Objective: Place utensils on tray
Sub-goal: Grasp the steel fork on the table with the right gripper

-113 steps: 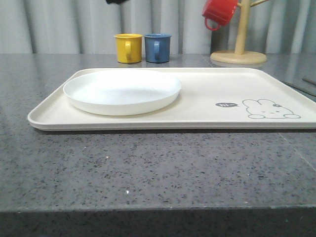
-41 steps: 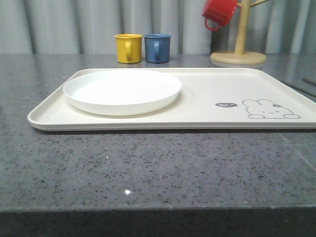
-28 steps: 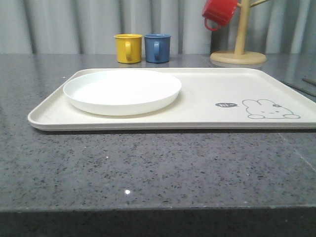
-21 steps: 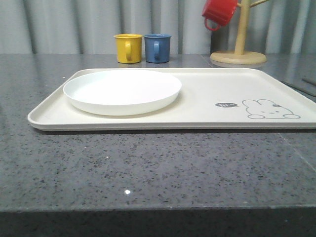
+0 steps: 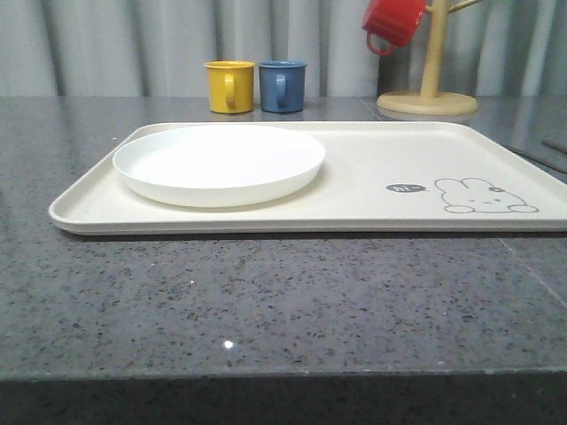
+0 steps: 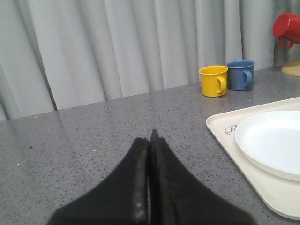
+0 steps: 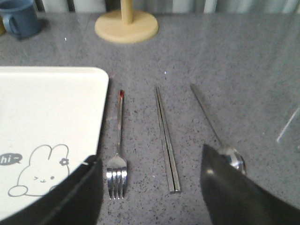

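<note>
The cream tray [image 5: 372,159] with the rabbit drawing lies on the grey table, and the white plate [image 5: 219,164] rests on its left part. In the right wrist view a silver fork [image 7: 118,154], a pair of chopsticks [image 7: 167,140] and a spoon [image 7: 220,140] lie side by side on the table just right of the tray [image 7: 47,117]. My right gripper [image 7: 150,185] hovers open above the fork and chopsticks, holding nothing. My left gripper [image 6: 149,140] is shut and empty above bare table, left of the tray [image 6: 225,140] and plate [image 6: 272,140].
A yellow mug [image 5: 230,86] and a blue mug [image 5: 283,85] stand behind the tray. A wooden mug tree [image 5: 430,93] with a red mug [image 5: 392,22] stands at the back right. Grey curtains close off the far edge.
A dark part of an arm at the top of the front view 2.7 s ago has left the view. The tray, plate and mugs have not moved.
</note>
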### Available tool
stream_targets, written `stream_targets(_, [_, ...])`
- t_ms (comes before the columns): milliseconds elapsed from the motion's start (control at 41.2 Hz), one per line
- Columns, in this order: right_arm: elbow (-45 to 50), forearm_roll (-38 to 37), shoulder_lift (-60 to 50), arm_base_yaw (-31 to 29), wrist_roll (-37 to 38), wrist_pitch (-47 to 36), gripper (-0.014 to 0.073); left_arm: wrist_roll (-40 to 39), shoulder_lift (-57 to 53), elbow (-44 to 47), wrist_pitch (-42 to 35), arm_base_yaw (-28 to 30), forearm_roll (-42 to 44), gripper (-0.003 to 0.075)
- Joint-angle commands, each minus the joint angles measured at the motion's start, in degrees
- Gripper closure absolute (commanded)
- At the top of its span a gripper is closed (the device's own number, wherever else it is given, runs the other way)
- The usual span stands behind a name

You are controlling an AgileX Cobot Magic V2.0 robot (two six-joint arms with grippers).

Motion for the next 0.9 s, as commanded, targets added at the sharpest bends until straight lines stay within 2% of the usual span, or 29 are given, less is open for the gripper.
stream_targets(0, [-5.2, -0.7, 6.2, -0.3, -0.5, -1.3, 0.0251, -0.5, 0.6, -1.5, -4.7, -0.5, -0.3, 0.0739])
stream_targets(218, [-15.7, -0.7, 21.5, 0.8, -0.7, 7.3, 0.0269, -0.5, 0.6, -1.5, -4.7, -0.5, -0.3, 0.0739])
stream_targets(412, [-24.8, -0.7, 33.7, 4.3, -1.5, 14.7, 0.0269, -0.5, 0.6, -1.5, -4.7, -0.5, -0.3, 0.0739])
stream_targets(630, [-31.7, -0.7, 44.2, 5.6, -1.6, 17.1, 0.0269, -0.5, 0.6, -1.5, -4.7, -0.5, -0.3, 0.0739])
stream_targets(873, [-34.2, -0.7, 50.3, 5.6, -1.6, 16.8, 0.0269, -0.5, 0.6, -1.5, -4.7, -0.5, -0.3, 0.0739])
